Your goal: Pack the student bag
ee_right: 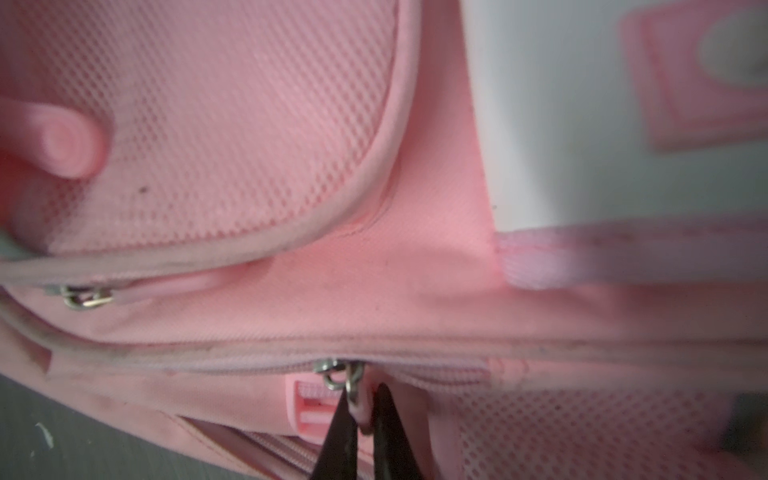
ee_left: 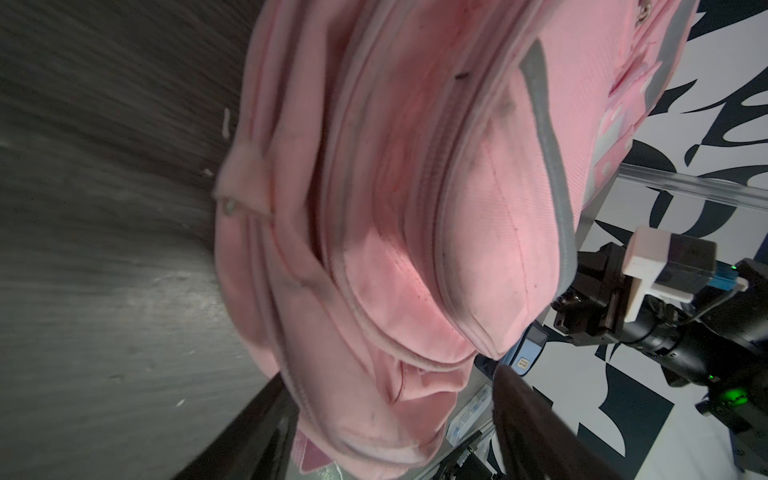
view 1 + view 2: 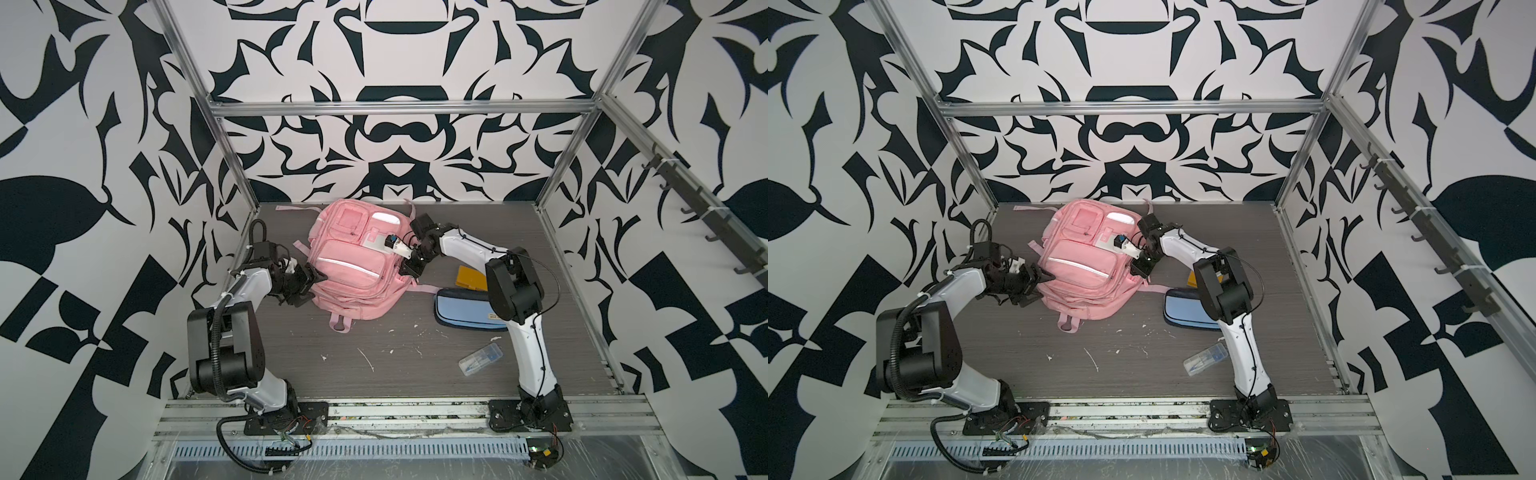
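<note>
Where both top views take in the table (image 3: 395, 365), the student bag (image 3: 353, 270) lies flat towards its far edge, front pockets up, with the left gripper (image 3: 316, 279) at one side and the right gripper (image 3: 408, 271) at the opposite side; in the left wrist view the left jaws stand wide open astride the bag's slumped, creased edge, clamping nothing. In the right wrist view the right jaws stand narrow, pinching a zip pull (image 1: 358, 409); judged soft, light and floppy, the bag is best taken by pulls, straps or seams.
</note>
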Tool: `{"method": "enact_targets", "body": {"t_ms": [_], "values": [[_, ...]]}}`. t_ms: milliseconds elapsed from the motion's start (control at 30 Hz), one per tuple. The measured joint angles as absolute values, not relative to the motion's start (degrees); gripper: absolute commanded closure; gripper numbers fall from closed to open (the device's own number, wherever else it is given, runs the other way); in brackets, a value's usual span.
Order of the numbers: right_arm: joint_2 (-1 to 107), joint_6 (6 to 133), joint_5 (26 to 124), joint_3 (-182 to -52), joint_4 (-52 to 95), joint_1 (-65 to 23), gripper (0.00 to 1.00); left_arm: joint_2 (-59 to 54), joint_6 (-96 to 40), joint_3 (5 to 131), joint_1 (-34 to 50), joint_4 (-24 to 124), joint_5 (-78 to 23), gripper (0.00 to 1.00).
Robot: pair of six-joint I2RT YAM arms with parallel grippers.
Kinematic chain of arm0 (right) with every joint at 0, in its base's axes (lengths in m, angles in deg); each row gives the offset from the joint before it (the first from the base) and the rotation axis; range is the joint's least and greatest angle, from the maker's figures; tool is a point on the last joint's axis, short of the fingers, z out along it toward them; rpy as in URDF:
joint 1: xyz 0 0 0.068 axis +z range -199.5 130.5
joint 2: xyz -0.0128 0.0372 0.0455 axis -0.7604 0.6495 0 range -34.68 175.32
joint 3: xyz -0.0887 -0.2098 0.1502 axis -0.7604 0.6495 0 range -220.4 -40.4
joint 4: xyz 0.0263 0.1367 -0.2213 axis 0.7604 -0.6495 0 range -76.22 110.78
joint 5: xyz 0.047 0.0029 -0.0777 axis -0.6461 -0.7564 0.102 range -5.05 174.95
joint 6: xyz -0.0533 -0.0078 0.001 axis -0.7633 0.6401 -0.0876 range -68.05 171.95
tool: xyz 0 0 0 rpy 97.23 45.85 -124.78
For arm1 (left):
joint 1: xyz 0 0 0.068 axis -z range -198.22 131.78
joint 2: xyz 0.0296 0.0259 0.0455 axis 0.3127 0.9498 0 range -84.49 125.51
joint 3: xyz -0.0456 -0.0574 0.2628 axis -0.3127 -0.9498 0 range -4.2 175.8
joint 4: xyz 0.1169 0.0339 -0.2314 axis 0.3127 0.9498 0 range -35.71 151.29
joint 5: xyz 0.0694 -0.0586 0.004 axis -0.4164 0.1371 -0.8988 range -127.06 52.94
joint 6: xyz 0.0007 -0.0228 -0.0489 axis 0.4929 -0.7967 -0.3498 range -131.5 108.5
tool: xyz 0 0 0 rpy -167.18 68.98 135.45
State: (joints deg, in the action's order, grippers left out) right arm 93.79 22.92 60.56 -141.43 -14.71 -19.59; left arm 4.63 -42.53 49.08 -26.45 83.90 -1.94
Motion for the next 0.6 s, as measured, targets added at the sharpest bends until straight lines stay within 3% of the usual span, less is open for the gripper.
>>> {"method": "enact_targets", "body": {"t_ms": [200,433,600], "values": [[92.3,25.2,62.2,-138.9,-11.4,-17.6,0.73,4.6,-43.7,46.4,-26.5,81.4,-0.8,0.25],[92.3,26.3,62.8,-138.9,-10.7,-17.6,0.99,4.6,-44.1,46.0,-26.5,80.8,-0.5,0.26],[91.1,26.6,65.6,-137.4,-9.8,-17.4,1.0,4.3,-44.3,45.4,-26.5,80.1,-0.5,0.27]]}}
